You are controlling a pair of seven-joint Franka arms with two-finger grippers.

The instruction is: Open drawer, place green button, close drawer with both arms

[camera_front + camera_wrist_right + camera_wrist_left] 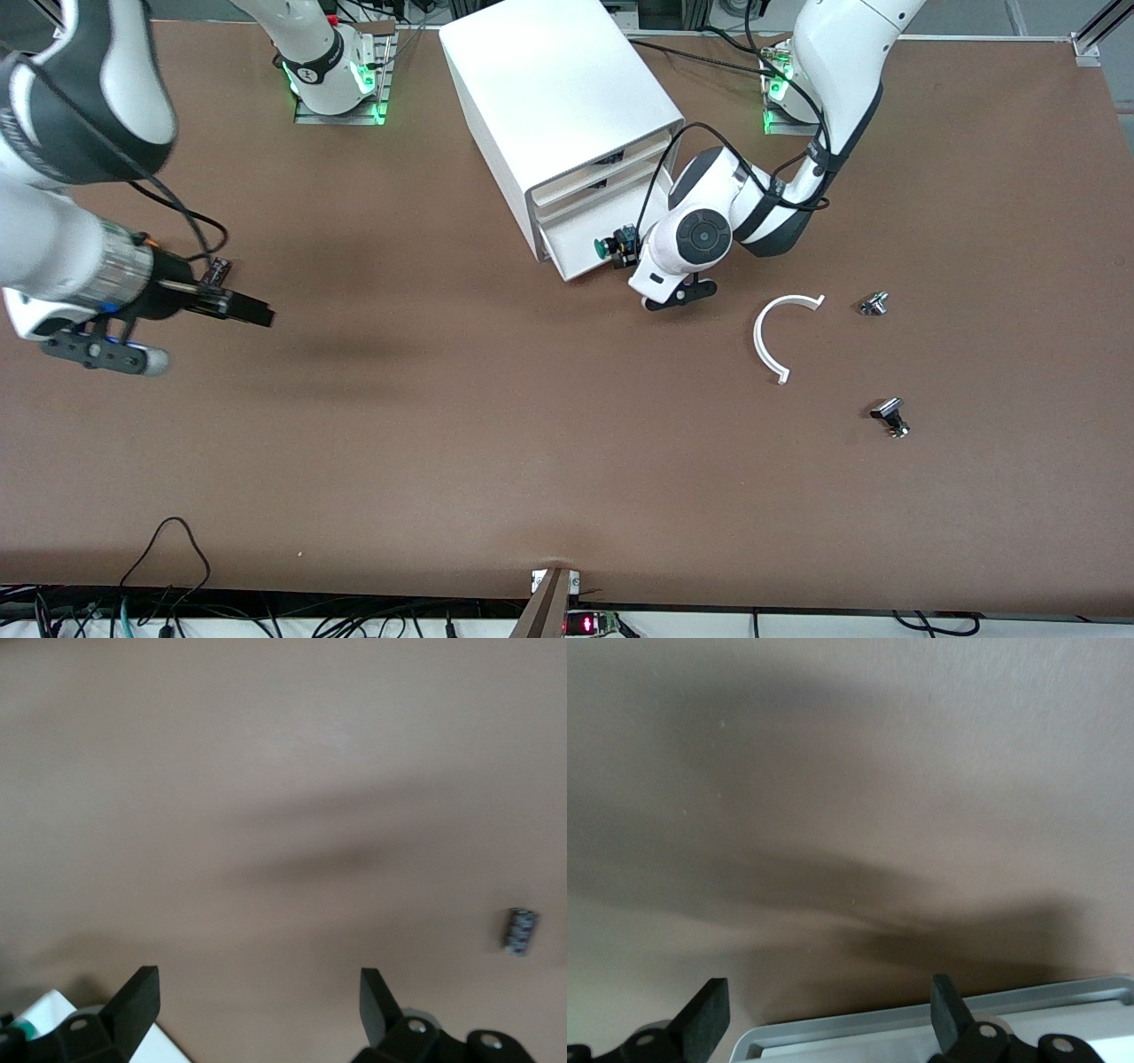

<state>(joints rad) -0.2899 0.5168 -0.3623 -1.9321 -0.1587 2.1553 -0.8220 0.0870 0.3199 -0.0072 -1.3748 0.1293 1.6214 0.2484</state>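
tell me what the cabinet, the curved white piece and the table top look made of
Cabinet: likely painted metal or hard plastic, smooth matte white with crisp edges. Curved white piece: probably plastic, thin, evenly white, slightly glossy. Table: brown matte surface with no grain or glare, perhaps fibreboard or a mat.

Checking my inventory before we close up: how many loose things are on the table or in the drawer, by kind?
Green button, in the open drawer: 1
Black-and-silver knobs: 2
White curved strip: 1
Small dark block: 1
Total: 5
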